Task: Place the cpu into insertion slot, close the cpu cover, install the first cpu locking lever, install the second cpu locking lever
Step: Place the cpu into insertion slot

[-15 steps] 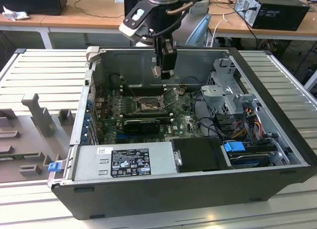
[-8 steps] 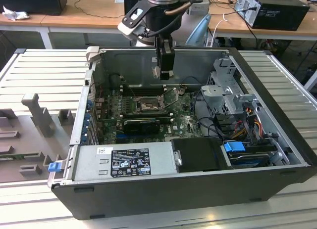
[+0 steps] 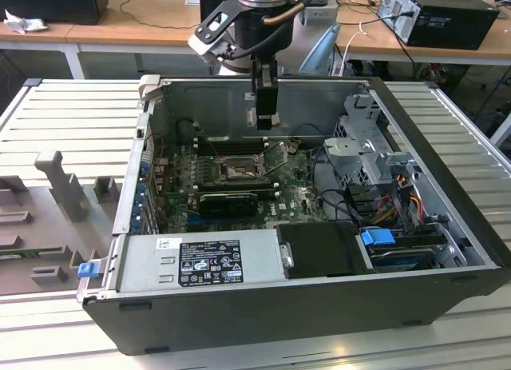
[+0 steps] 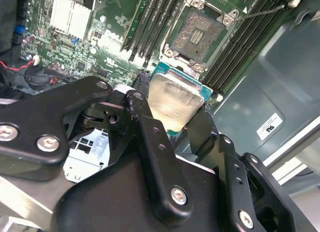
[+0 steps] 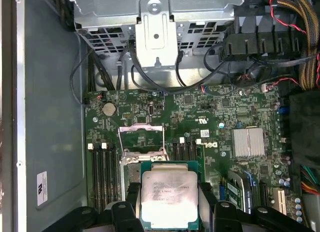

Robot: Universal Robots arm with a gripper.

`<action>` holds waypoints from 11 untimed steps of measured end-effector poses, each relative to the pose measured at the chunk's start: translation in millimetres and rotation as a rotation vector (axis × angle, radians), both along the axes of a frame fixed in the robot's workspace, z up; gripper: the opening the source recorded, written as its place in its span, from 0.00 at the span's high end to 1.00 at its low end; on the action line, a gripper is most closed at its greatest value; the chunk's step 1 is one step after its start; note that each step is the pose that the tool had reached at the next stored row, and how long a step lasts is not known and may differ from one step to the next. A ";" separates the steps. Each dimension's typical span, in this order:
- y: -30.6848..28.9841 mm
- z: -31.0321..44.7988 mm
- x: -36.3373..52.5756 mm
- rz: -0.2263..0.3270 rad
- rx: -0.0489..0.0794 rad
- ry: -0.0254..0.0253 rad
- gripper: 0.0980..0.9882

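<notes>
Exterior view: my claw (image 3: 263,121) hangs at roughly 1 o'clock from the insertion slot (image 3: 237,171). In the second wrist view I see it clamped on the cpu (image 4: 172,104), apart from the slot.

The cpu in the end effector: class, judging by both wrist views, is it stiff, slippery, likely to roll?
The cpu looks like a thin rigid plate, so it probably won't flex in the end effector. Its smooth, shiny face suggests it could slip under light pressure. Flat and square, it should lie still, not roll.
</notes>
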State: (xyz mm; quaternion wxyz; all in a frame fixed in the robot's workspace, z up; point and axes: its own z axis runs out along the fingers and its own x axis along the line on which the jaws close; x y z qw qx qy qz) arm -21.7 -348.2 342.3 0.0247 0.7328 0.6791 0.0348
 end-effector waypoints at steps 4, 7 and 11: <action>0.0 -0.4 0.0 -0.038 0.000 0.0000 0.50; 0.0 -0.9 0.2 -0.079 0.000 0.0000 0.50; 0.0 -1.2 0.4 -0.110 -0.001 0.0000 0.50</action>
